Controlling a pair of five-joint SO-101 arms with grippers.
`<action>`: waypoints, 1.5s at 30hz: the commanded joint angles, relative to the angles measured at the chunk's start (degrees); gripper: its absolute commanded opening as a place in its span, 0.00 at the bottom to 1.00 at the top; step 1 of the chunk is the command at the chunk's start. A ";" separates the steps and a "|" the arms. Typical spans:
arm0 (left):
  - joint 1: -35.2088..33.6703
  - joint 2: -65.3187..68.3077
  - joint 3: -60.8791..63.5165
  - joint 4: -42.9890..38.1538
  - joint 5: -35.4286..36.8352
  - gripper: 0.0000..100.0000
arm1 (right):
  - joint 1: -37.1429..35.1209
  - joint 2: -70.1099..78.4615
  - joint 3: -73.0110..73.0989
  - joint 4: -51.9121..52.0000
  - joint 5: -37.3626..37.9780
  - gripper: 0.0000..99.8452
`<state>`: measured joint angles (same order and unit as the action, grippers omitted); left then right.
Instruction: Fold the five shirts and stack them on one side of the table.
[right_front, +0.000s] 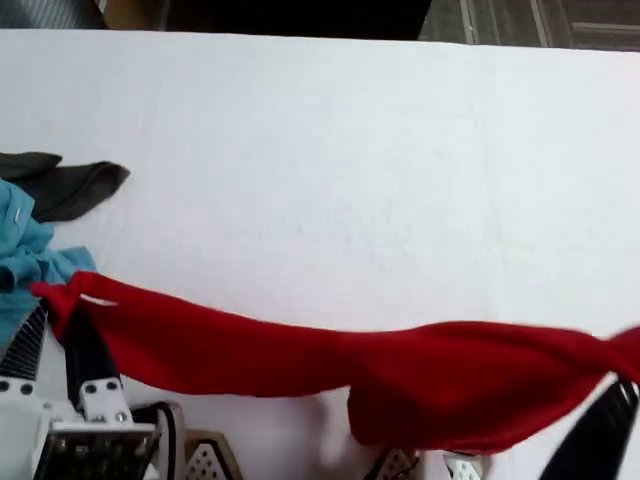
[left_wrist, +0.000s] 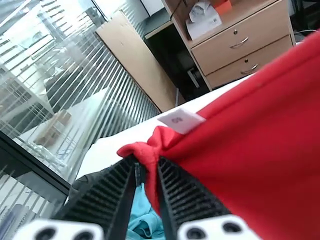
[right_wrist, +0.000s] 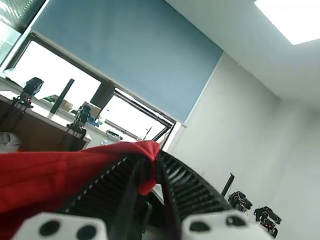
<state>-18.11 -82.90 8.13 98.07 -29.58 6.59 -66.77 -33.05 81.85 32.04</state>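
Red shirt: pulled out in a long band over the near side of the desk and held up at both ends. It hangs fuller and bunched towards the right. I cannot tell whether its lowest fold touches the desk.
Left jaws: clenched on the shirt's left end, with a knot of red cloth pinched between them. A small white tag sits just beside the pinch.
Right jaws: clenched on the shirt's right end, with a red fold poking up between them. From above they are cut off at the edge.
Teal shirt: crumpled at the desk's left side and cut off there. Its near part is hidden behind the red cloth.
Dark grey garment: lies just beyond the teal shirt, partly cut off, its shape hard to make out.
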 joint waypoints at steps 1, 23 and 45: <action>-0.62 1.76 4.35 -6.59 0.26 0.02 | -0.31 5.76 3.34 -1.19 -0.44 0.02; 3.69 66.73 -2.33 -46.77 -0.09 0.02 | -7.96 47.96 35.96 -34.86 -0.09 0.02; -0.26 117.10 -60.62 -18.46 -2.90 0.02 | -8.84 75.91 23.21 -33.01 -0.09 0.02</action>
<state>-16.35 33.49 -47.87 78.02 -31.96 -1.93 6.20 -6.24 49.67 32.04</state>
